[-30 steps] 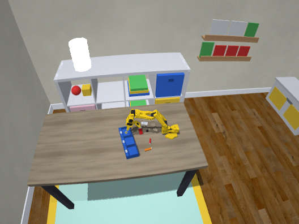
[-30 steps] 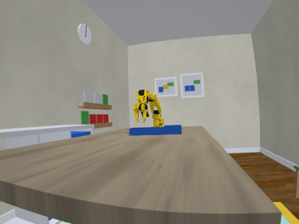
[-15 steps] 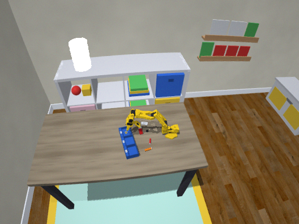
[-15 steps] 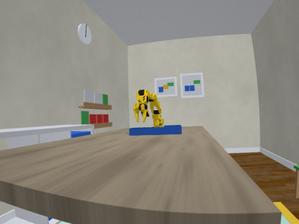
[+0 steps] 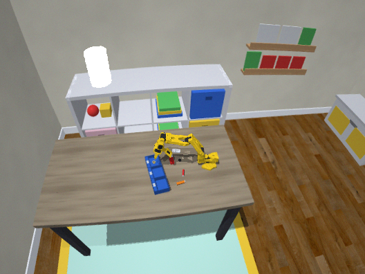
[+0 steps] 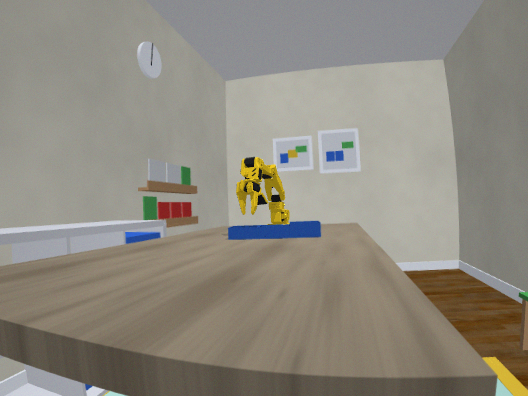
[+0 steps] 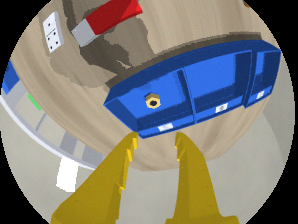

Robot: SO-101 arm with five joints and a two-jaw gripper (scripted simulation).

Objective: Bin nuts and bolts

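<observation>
Well, from where I sit the wooden tabletop (image 5: 86, 173) fills only part of the top view, with my yellow arm (image 5: 193, 143) reaching left across it from its base. Next in size is the blue bin (image 5: 160, 180), a long tray of three compartments lying flat just left of the arm. My hand (image 7: 157, 141) hangs above the far end of that bin, fingers parted only a little and gripping nothing (bare tabletop shows between them in the wrist view). A brass nut (image 7: 153, 102) rests in the end compartment right under the hand. Beyond the bin lies a red and grey magnet (image 7: 109, 16), near a white domino (image 7: 52, 35). Two small pieces, one red (image 5: 183, 171) and one orange (image 5: 180, 183), lie on the tabletop right of the bin; I cannot tell what they are.
</observation>
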